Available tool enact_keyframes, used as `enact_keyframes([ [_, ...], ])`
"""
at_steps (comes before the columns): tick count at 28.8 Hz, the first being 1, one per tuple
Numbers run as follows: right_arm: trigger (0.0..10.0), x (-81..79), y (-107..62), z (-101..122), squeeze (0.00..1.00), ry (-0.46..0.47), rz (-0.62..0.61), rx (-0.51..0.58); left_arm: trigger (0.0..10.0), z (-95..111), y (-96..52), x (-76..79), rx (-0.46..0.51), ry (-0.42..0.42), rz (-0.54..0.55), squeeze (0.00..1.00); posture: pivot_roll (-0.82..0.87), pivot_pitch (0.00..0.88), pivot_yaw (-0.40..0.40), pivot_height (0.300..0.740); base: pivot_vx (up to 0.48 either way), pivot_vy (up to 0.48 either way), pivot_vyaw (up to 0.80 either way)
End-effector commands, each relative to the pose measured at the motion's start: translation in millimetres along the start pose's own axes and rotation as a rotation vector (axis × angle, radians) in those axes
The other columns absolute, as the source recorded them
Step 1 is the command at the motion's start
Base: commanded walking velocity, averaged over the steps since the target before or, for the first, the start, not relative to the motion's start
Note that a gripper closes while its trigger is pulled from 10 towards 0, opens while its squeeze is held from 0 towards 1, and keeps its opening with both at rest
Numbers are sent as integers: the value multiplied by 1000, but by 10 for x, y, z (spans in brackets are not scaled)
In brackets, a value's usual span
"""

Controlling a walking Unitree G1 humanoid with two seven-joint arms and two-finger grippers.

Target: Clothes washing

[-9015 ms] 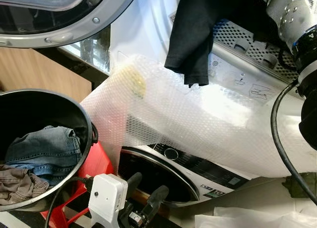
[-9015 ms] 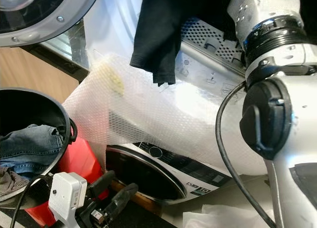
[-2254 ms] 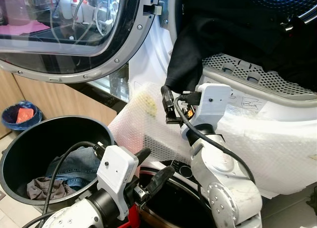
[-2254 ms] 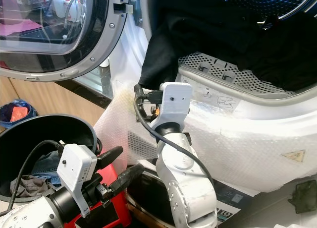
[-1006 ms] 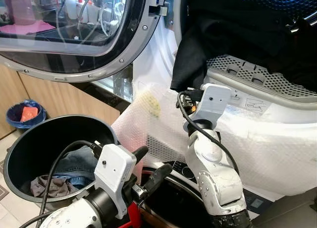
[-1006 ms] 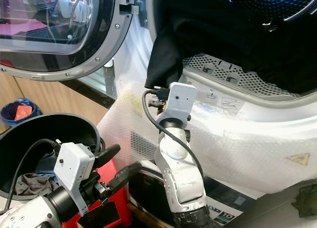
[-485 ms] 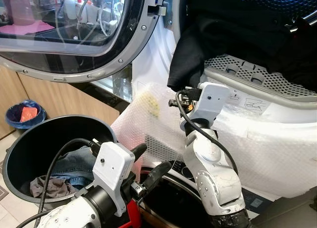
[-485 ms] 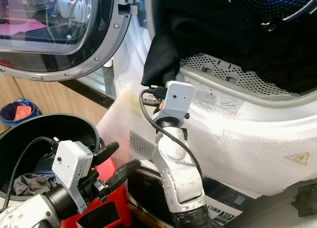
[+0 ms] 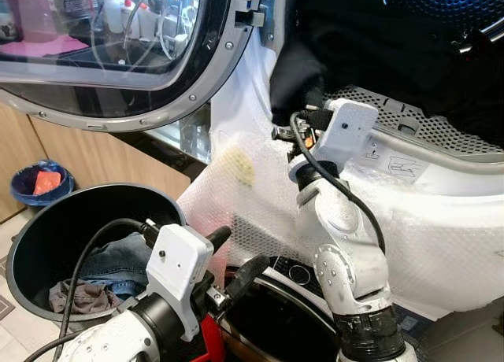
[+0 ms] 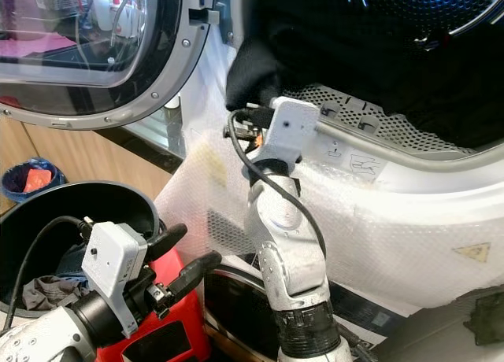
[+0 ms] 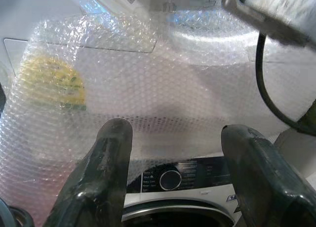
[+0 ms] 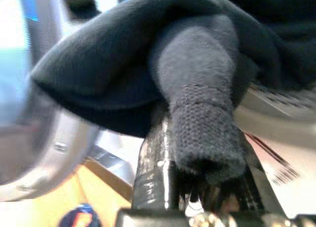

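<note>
Garment: a black garment (image 10: 260,67) hangs over the lower lip of the open drum (image 10: 441,79), its bunched end at the drum's left edge, beside the door hinge.
Right gripper: the right gripper (image 12: 197,153) is raised to that bunched end, its fingers pressed together on a fold of the garment; in the right wrist view the cloth drapes over and between the fingers (image 12: 153,163) and hides their tips.
Right arm: the silver arm (image 9: 339,244) rises from the lower middle, with the white wrist camera (image 9: 350,126) just under the garment.
Left gripper: the left gripper (image 9: 228,264) hangs low, above the bin's rim, fingers spread with nothing between them; it points at the bubble wrap.
Door: the round door (image 9: 118,55) stands swung open to the left of the drum.
Bubble wrap: bubble wrap (image 9: 441,236) covers the white front panel below the drum, with a yellow patch (image 11: 49,84) under it.
Lower machine: a second machine (image 11: 170,180) with a knob sits beneath the wrap.
Bin: a black bin (image 9: 47,236) at lower left holds jeans (image 9: 114,256) and a brownish cloth (image 9: 75,295).
Floor: a small blue bin (image 9: 35,185) stands farther left, against wooden cabinets.
</note>
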State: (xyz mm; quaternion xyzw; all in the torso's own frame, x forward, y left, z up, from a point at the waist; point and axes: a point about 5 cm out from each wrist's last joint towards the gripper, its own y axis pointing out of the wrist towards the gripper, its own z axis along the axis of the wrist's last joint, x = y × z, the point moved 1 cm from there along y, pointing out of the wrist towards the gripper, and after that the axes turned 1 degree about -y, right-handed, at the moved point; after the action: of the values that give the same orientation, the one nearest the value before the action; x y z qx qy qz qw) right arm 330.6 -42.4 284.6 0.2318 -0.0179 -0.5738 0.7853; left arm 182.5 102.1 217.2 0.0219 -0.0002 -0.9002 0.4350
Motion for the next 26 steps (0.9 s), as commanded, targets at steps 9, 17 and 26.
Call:
enact_keyframes([
  [9,10000,564,154,507,0,-86,255,34,10000,23,-17,4,15,10,-8,0,209,30,-154,740,0,0,0],
  [17,10000,931,419,823,0,-194,356,-25,10000,7,-59,63,5,-6,-6,0,211,68,-170,740,0,0,0],
  [26,10000,977,655,947,0,-291,584,-226,10000,-25,-108,112,2,-36,37,0,234,130,-216,740,0,0,0],
])
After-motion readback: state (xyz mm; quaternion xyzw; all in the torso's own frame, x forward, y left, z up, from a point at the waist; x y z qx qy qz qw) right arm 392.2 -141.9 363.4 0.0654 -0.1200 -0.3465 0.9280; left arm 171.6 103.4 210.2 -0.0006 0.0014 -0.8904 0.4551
